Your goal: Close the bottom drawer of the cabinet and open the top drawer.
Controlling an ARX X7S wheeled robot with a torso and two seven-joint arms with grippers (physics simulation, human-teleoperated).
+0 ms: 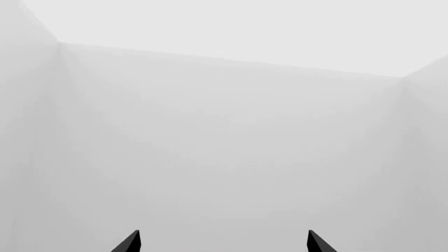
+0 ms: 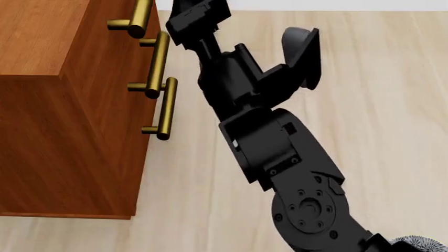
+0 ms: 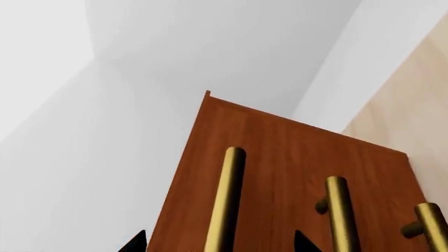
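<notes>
Two dark fingertips of the right gripper [image 3: 220, 244] stand spread apart, one brass bar handle [image 3: 225, 199] between them, ungrasped. Beyond, the cabinet [image 2: 63, 121] shows three stacked handles; which drawer that bar belongs to is unclear. Left gripper [image 1: 224, 242] gapes toward blank walls.

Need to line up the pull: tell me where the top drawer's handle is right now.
In the right wrist view the top drawer's handle runs between the right gripper fingertips; in the head view it sits at the cabinet front, upper left.
</notes>
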